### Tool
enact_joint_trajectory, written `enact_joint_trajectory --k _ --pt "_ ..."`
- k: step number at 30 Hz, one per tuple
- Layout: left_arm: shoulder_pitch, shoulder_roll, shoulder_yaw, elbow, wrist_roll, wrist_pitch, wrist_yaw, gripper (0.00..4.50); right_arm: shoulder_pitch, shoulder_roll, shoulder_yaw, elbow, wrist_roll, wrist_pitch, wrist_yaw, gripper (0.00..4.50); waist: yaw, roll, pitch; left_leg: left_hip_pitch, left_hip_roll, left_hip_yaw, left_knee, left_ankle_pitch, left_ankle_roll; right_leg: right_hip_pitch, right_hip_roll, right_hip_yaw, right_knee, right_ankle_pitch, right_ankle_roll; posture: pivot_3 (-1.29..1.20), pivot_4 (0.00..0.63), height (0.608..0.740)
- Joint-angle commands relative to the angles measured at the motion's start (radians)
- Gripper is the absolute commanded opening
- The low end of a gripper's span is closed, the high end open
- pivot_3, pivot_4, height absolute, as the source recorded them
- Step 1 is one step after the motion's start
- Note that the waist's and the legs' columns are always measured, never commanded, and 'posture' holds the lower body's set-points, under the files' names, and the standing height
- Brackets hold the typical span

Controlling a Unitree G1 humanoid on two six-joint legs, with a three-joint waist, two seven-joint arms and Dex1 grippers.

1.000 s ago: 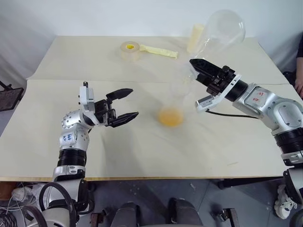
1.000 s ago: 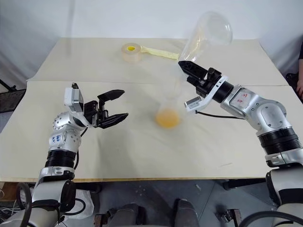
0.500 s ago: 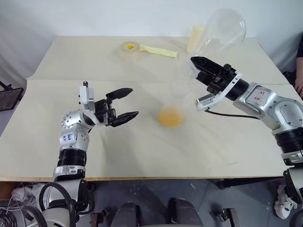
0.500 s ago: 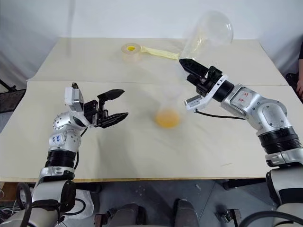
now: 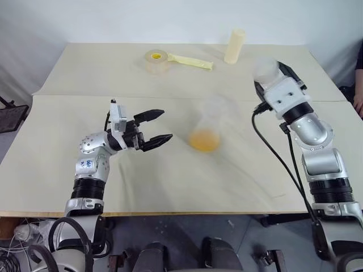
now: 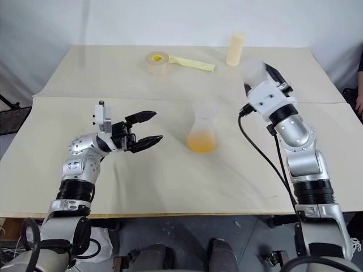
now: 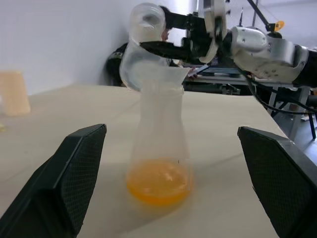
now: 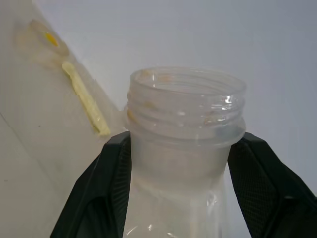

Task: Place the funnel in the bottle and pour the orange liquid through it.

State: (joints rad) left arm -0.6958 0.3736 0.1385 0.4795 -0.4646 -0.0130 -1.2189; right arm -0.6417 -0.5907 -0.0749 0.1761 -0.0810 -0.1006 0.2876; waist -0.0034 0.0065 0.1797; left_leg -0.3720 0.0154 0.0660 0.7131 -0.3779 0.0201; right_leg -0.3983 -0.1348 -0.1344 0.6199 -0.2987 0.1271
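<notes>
Left tool (image 5: 155,127) released, level above desk (image 5: 170,187), aimed at flask. Flask (image 6: 203,131) upright mid-desk, orange liquid (image 6: 201,141) in its base. Right tool (image 8: 178,163) clenched on clear bottle (image 8: 185,129), raised. Tape roll (image 5: 156,59) and cream cylinder (image 5: 234,46) at far edge.

Bright, even light; right arm perhaps motion-blurred

Bottle (image 7: 159,144): frosted translucent plastic, smooth; orange liquid (image 7: 159,182) glossy inside. Beside it, clear threaded-neck plastic jar (image 8: 184,148), gripped by matt black textured fingers (image 8: 111,188). Table (image 5: 170,181): matt pale wood.
</notes>
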Motion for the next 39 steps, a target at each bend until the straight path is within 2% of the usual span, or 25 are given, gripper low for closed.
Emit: enact_joint_trajectory --k 1,5,11,12,16,22,30,35,39 --pt "-0.003 0.009 -0.009 -0.043 0.022 0.046 0.071 4.50 0.032 0.049 -0.141 -0.060 0.195 0.181 0.006 2.45 0.001 0.000 0.000 0.000 0.000 0.000 0.000 0.000 0.000 0.000 0.000 0.000 0.000 0.000 0.000 0.00 0.150 0.740" --pt "0.000 0.031 -0.043 -0.029 0.101 0.060 0.149 4.50 0.063 0.094 -0.245 -0.044 0.308 0.272 -0.018 2.45 0.002 0.000 0.000 0.000 -0.001 0.000 0.000 0.000 0.000 0.000 0.000 0.000 0.000 0.000 0.000 0.00 0.150 0.740" --pt "-0.002 0.029 -0.040 -0.055 0.108 0.129 0.222 4.50 0.065 0.120 -0.302 -0.030 0.372 0.307 -0.040 2.45 -0.002 0.000 0.000 0.001 0.000 0.000 -0.001 0.000 0.000 0.000 0.000 0.001 0.000 0.000 0.000 0.00 0.150 0.740" --pt "-0.003 0.028 -0.037 -0.059 0.102 0.137 0.227 4.50 0.066 0.121 -0.304 -0.030 0.376 0.308 -0.043 3.16 -0.002 0.000 0.000 0.001 0.000 0.000 -0.001 0.000 0.000 0.000 0.000 0.001 0.000 0.000 0.000 0.00 0.150 0.740" --pt "-0.014 0.047 -0.040 -0.093 0.107 0.247 0.284 4.50 0.075 0.127 -0.306 -0.049 0.392 0.313 -0.040 4.43 0.001 0.000 0.000 0.001 -0.001 0.000 -0.001 0.000 0.000 0.000 0.000 0.001 0.000 0.000 0.000 0.00 0.150 0.740" --pt "-0.007 0.057 -0.039 -0.113 0.095 0.257 0.260 4.50 0.074 0.112 -0.306 -0.085 0.400 0.301 -0.032 4.47 0.001 0.000 0.000 0.001 -0.001 0.000 -0.001 0.000 0.000 0.000 0.000 0.001 0.000 0.000 0.000 0.00 0.150 0.740" --pt "-0.014 0.068 -0.030 -0.122 0.055 0.307 0.203 4.50 -0.016 0.060 -0.301 -0.136 0.461 0.331 0.045 4.47 -0.001 0.000 0.000 0.001 -0.001 0.000 -0.001 0.000 0.000 0.000 0.000 0.001 0.000 0.000 0.000 0.00 0.150 0.740" --pt "0.007 0.093 -0.030 -0.143 0.054 0.307 0.173 4.50 0.035 -0.018 -0.260 -0.304 0.601 0.477 0.237 4.47 0.004 0.000 0.000 0.001 -0.001 0.000 -0.001 0.000 0.000 0.000 0.000 0.001 0.000 0.000 0.000 0.00 0.150 0.740" --pt "0.043 0.120 -0.032 -0.153 0.063 0.282 0.143 4.50 0.211 -0.139 -0.253 -0.461 0.701 0.547 0.458 4.47 0.011 0.000 0.000 0.000 -0.001 0.000 -0.001 0.000 0.000 0.000 0.000 0.001 0.000 0.000 0.000 0.00 0.150 0.740"
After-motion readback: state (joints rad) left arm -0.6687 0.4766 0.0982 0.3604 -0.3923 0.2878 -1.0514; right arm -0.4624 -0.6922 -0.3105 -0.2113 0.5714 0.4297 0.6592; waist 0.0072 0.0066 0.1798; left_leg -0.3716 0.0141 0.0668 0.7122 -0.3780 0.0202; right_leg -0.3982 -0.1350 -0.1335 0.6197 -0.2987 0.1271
